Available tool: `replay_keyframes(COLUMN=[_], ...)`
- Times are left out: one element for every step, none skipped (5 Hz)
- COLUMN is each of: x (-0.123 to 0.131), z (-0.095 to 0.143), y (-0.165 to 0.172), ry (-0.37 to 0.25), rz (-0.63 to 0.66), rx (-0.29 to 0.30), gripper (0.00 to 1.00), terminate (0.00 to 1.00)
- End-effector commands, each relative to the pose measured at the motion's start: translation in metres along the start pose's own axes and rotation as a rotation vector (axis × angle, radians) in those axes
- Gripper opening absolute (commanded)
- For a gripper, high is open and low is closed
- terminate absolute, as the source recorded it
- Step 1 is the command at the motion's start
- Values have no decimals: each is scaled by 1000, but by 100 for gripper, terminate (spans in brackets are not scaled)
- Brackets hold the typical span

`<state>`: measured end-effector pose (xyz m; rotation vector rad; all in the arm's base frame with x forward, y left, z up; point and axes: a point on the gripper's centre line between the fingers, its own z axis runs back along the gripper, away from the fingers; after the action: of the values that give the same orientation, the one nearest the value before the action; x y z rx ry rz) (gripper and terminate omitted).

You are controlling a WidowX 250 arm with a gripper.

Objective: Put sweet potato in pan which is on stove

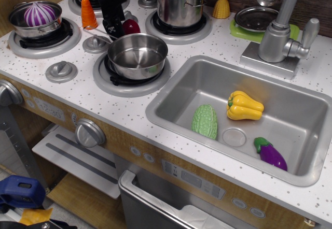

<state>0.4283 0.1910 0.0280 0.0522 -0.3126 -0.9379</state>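
Note:
The dark red sweet potato (132,27) lies on the white speckled stove (78,91), just behind the pan. The shiny steel pan (137,56) sits empty on the front right burner, its thin wire handle pointing back left. My black gripper (114,29) has come down from above and stands right against the sweet potato's left side, just behind the pan's handle. Its fingers show as one dark shape, so I cannot tell how the jaws stand. Part of the sweet potato's left side is hidden behind it.
An orange cone (89,14) stands left of the gripper. A small pot with a purple-white onion (35,16) is at the far left, a tall steel pot (180,2) behind. The sink (171,102) holds a yellow pepper (245,105), a green vegetable (205,121) and an eggplant (271,153).

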Motion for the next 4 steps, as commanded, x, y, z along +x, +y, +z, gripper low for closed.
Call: replay_keyframes(x=[13, 14, 15, 16], z=[16, 7, -2, -11], y=[14, 17, 22, 23], ry=[-34, -75, -102, -125], rz=[-43, -69, -70, -71], rx=[61, 67, 60, 68], gripper=[100, 100, 100, 100], terminate=[0, 0, 0, 0])
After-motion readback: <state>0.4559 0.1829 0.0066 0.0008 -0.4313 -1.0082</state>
